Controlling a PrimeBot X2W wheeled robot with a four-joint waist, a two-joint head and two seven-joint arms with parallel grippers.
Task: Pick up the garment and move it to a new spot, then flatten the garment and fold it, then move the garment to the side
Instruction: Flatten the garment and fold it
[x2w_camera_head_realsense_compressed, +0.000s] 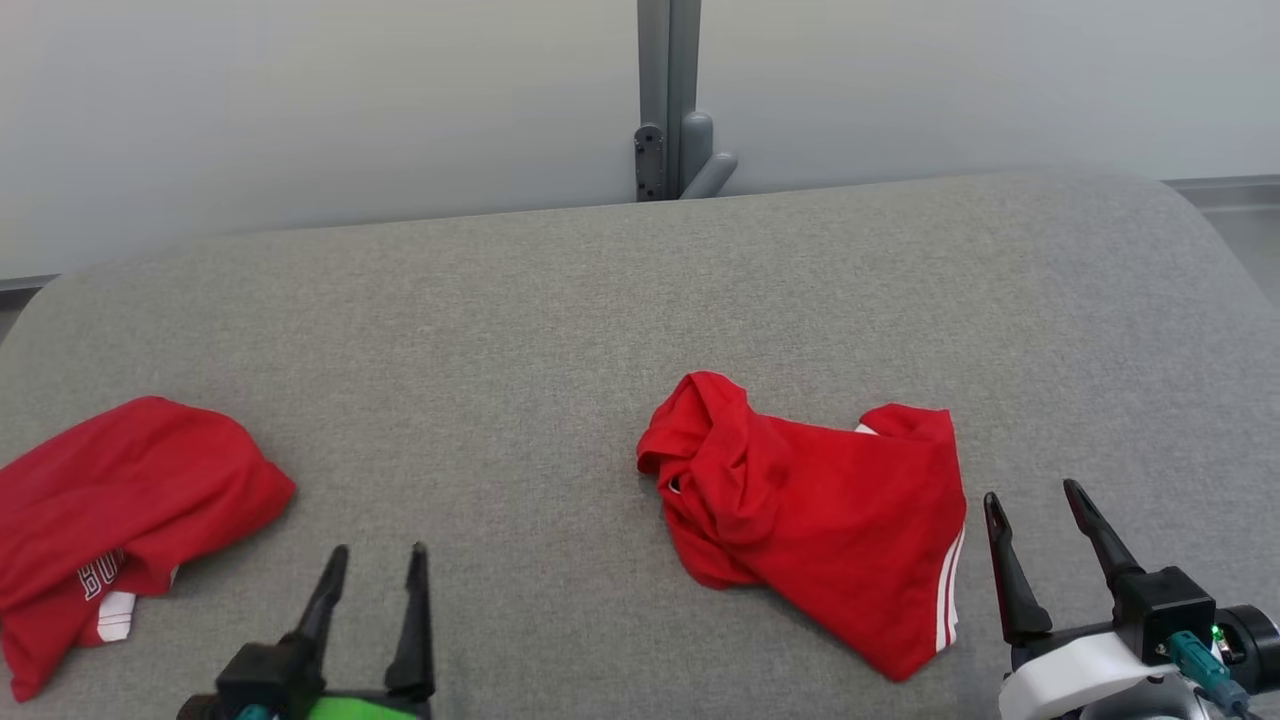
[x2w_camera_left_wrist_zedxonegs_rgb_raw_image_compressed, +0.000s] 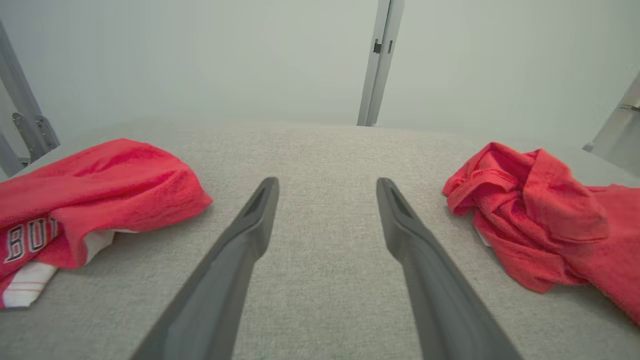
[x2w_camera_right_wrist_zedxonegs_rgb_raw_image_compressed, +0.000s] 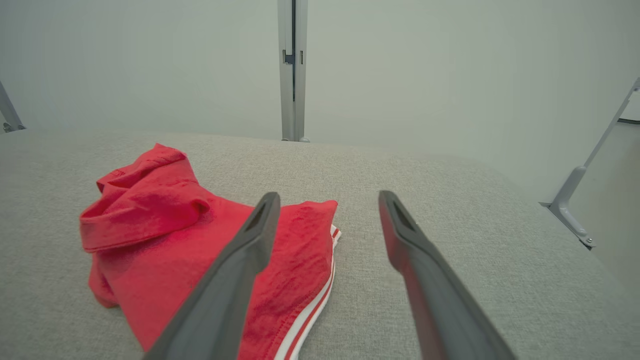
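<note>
Head view: the crumpled red garment (x2w_camera_head_realsense_compressed: 810, 510) lies right of centre on the grey table (x2w_camera_head_realsense_compressed: 560, 320), just left of the right gripper (x2w_camera_head_realsense_compressed: 1032, 491); a second red garment (x2w_camera_head_realsense_compressed: 120, 500) sits left of the left gripper (x2w_camera_head_realsense_compressed: 379, 550); both grippers' jaws stand apart, empty. Left wrist view: bare table between the jaws, a garment on either side. Right wrist view: the striped hem (x2w_camera_right_wrist_zedxonegs_rgb_raw_image_compressed: 310, 305) lies near; I would pinch one hem corner there, low and shallow, so the bundle lifts whole.

second red garment (x2w_camera_head_realsense_compressed: 130, 500) cut off by the head view's left edge, its white lettering (x2w_camera_head_realsense_compressed: 100, 578) folded under and legible only in part, striped red garment (x2w_camera_right_wrist_zedxonegs_rgb_raw_image_compressed: 165, 240) partly covered by a finger of the right gripper (x2w_camera_right_wrist_zedxonegs_rgb_raw_image_compressed: 328, 195), clipped at the bottom edge
</note>
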